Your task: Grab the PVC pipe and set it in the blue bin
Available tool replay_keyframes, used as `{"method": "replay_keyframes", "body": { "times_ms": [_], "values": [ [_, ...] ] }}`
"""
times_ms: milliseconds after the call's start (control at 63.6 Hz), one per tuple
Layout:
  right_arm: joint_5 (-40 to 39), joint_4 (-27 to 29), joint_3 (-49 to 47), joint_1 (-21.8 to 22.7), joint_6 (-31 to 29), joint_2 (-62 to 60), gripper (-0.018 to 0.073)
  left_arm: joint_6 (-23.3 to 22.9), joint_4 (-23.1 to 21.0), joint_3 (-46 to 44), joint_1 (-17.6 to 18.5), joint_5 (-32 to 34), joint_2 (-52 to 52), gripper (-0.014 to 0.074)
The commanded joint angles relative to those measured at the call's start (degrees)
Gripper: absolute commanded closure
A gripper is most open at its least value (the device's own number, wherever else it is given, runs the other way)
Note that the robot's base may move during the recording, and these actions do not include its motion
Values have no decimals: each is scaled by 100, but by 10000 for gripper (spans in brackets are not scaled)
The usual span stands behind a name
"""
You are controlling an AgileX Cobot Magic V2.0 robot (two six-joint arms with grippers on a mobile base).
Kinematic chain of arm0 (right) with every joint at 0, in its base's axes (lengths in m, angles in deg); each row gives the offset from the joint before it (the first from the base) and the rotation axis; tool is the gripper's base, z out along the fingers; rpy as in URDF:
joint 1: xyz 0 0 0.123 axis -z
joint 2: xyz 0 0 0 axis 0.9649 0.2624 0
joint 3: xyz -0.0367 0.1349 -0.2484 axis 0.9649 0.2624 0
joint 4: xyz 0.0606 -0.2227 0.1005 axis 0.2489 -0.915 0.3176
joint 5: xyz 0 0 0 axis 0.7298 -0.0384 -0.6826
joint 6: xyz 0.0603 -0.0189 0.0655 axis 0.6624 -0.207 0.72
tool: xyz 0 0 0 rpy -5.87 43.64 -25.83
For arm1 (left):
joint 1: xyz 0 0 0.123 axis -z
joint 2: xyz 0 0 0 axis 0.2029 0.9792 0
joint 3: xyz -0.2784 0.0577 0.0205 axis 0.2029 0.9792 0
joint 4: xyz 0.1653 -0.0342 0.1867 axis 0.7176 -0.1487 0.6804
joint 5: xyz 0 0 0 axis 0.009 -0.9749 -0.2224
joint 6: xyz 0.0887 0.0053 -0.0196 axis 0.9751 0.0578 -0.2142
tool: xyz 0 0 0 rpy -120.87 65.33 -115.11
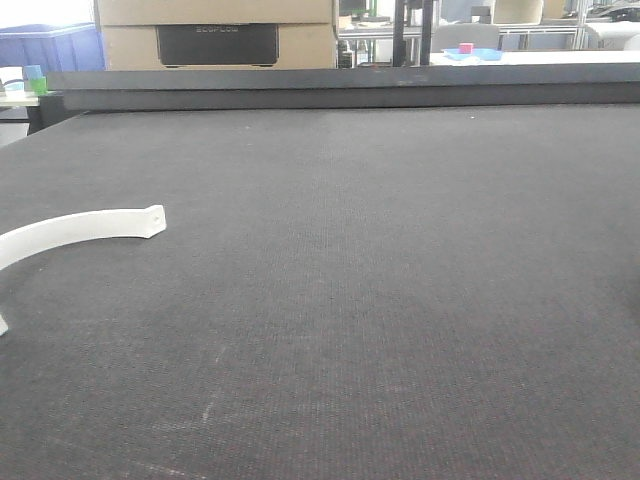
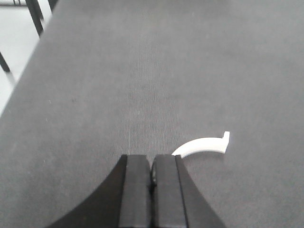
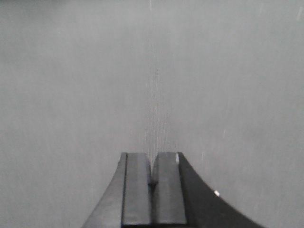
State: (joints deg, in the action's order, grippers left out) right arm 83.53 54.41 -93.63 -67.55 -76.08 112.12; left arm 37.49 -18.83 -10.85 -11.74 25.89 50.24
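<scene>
Left wrist-mounted view is to be taken first, it is said by the first speaker. Where is the PVC pipe found?

It is found lying flat on the table mat, comes the answer, just ahead of the left gripper and off to its right, apart from it. The pads are seen pressed together with nothing held between them.

And how is its long axis laid?

A curved white strip is shown rather than a straight tube. Its arc is run roughly crosswise to the fingers, and a short upturned tab is carried at the far right end. In the exterior front-facing view the same pipe is seen at the left edge of the table, with a small hole near its free end.

Which arm is to be judged nearer?

The left. In the right wrist-mounted view only bare mat is seen ahead of the right gripper, whose pads are likewise closed on nothing.

What is to be said of the surfaces?

The pipe is smooth, hard and thin-walled. The mat is dark grey, finely woven and matte, so little sliding is to be expected. A grasp across the narrow width is judged likeliest, once the pads have been parted and swung right.

And the bin?

A blue container is glimpsed beyond the table's far left corner; whether it is the intended bin cannot be told.
</scene>
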Motion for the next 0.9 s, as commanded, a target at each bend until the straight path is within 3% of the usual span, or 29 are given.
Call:
{"method": "replay_keyframes", "body": {
  "times_ms": [0,346,424,566,707,880],
  "values": [
    [11,-22,-52,10,-32,238,727,-41,-30,-33,-6,45,111,707],
    [-63,425,-52,10,-32,457,727,-41,-625,-33,-6,-257,125,707],
    [239,425,-109,10,-32,540,727,-41,-614,-33,-6,-512,125,707],
    [1602,276,-694,10,-18,935,705,-41,-614,-33,-6,-629,125,707],
    [2476,-39,-1426,10,827,1448,705,-41,-614,-33,-6,-629,125,707],
    [2813,-401,-1827,-259,1482,2096,705,-41,-614,-33,-6,-629,125,707]
  ]
}}
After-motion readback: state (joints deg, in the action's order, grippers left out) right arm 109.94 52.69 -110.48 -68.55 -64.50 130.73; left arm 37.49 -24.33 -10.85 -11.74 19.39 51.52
